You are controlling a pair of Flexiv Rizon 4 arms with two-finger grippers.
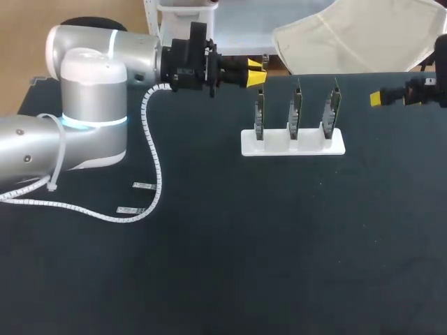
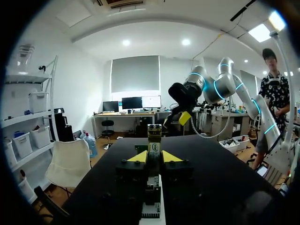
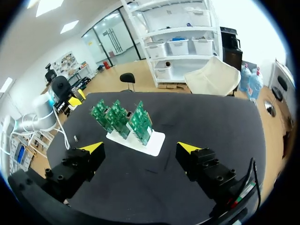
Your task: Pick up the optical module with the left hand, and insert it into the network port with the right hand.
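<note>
The left gripper's point(image 2: 153, 157) jaws pinch the optical module point(image 2: 153, 140) narrowly, while the right gripper's point(image 3: 140, 148) jaws gape wide, the circuit-board rack point(image 3: 157, 140) ahead of them.

Silver arm point(image 1: 84, 91), coiled cable point(image 1: 155, 164), black end effector point(image 1: 256, 73)

- The tabletop point(image 1: 279, 244) is viewed from above and behind in the head view, with the whole board rack point(image 1: 293, 143) near its far edge.
- The rack is seen end-on, low and very near, from the left hand point(image 2: 153, 157).
- It is overlooked slantwise, from farther off, from the right hand point(image 3: 140, 149).
</note>
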